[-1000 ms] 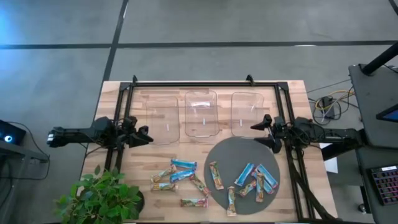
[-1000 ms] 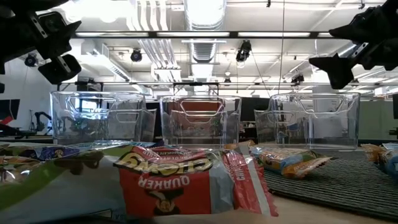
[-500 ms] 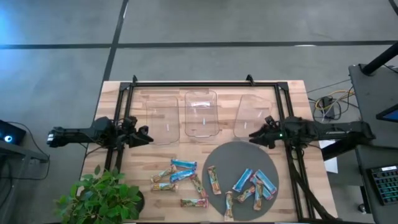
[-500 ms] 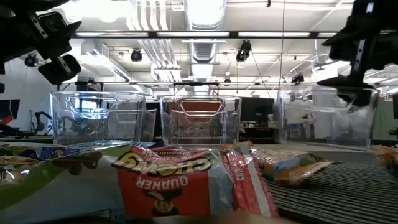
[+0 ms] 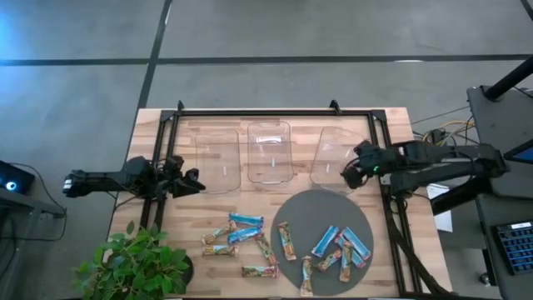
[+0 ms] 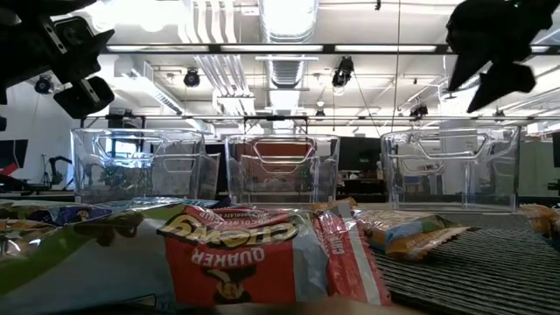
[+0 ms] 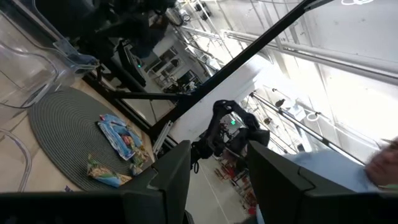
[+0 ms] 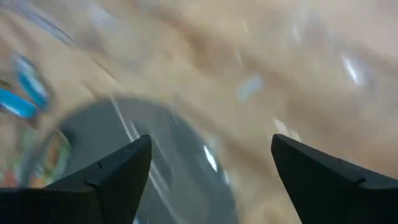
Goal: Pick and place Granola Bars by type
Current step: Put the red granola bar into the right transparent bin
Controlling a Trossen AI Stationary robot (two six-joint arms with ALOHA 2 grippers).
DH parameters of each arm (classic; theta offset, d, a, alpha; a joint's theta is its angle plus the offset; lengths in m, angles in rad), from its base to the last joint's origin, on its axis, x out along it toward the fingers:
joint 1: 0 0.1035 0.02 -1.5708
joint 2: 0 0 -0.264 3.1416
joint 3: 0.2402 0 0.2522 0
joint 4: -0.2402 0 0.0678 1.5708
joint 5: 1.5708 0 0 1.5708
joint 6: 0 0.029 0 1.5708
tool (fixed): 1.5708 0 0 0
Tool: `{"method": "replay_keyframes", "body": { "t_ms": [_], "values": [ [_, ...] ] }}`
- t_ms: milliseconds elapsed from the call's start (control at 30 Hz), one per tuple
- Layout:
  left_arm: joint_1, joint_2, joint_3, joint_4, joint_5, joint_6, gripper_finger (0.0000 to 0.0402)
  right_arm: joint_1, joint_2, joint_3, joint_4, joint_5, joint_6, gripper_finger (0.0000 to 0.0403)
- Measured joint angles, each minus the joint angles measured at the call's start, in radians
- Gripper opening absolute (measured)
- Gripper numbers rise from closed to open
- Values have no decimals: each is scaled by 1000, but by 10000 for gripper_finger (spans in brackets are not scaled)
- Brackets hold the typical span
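Several granola bars, blue and tan, lie on the round grey mat (image 5: 293, 204) around (image 5: 335, 242). Several more lie on the bare wood around (image 5: 240, 237). In the low view a red-printed bar (image 6: 254, 254) fills the foreground. My right gripper (image 5: 350, 174) (image 6: 490, 63) (image 8: 208, 165) is open and hangs above the near right corner of the right clear tray (image 5: 331, 154). My left gripper (image 5: 193, 182) (image 6: 80, 66) (image 7: 214, 180) is open and waits in the air beside the left tray (image 5: 216, 158).
Three clear trays stand in a row across the far half of the table: the left one, the middle one (image 5: 269, 152) and the right one, which sits askew. A potted plant (image 5: 137, 262) stands at the near left corner. A black frame (image 5: 266, 111) rims the table.
My right gripper dipped toward the right tray, then rose and moved toward the far edge. The tray tipped up on one side half a second ago, stands level again now, and sits turned askew. The mat with its bars slid slightly toward the near edge.
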Motion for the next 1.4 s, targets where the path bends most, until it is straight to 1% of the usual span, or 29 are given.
{"method": "replay_keyframes", "body": {
  "t_ms": [100, 167, 233, 300, 433, 600, 700, 800, 933, 1000, 1100, 1200, 1400],
  "values": [
    [0, 0, 0, 1, 0, 0, 142, 70, 119, 56, -116, -92, 113, 305],
    [0, 0, 0, 1, 0, 0, 142, 136, 187, 74, -135, -192, 167, 299],
    [0, 0, 0, 1, 0, 0, 142, 217, 254, 87, -138, -261, 243, 297],
    [0, 0, 0, 0, 0, 0, 142, 307, 311, 102, -138, -283, 335, 299],
    [0, 0, 0, 1, 0, 0, 142, 470, 404, 144, -137, -274, 506, 318],
    [0, 0, 0, 1, 0, 0, 142, 609, 514, 205, -139, -273, 605, 344],
    [0, 0, 0, 0, 0, 0, 142, 649, 582, 229, -140, -314, 618, 352],
    [0, 0, 0, -1, 0, 0, 142, 662, 656, 251, -141, -371, 615, 354],
    [0, 0, 0, -4, 0, 0, 142, 681, 738, 274, -125, -386, 616, 348],
    [0, 0, 0, -6, 0, 0, 142, 682, 762, 271, -124, -411, 606, 342],
    [0, 0, 0, -6, 0, 0, 142, 681, 769, 234, -99, -422, 598, 330],
    [0, 0, 0, -6, 0, 0, 142, 680, 749, 167, -44, -419, 620, 320],
    [0, 0, 0, -6, 0, 0, 142, 683, 699, 23, 182, -419, 672, 303]
  ]
}}
